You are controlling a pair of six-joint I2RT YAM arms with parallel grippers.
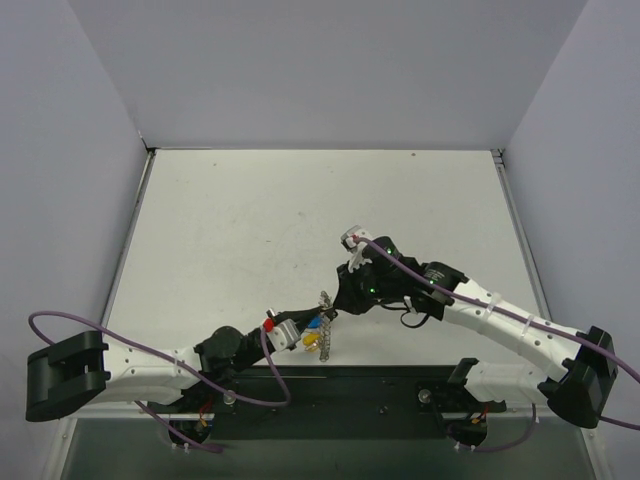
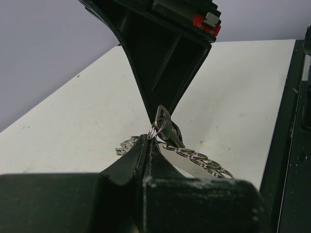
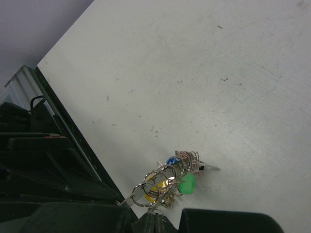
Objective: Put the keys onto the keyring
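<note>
Though hidden overhead, green key [image 3: 186,184] beside keyring [image 3: 187,158]

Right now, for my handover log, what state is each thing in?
left hand: shut on the keyring
right hand: shut on the keyring
keyring: held between both hands
keys: blue, green and yellow ones look threaded on the keyring, bunched together
</note>
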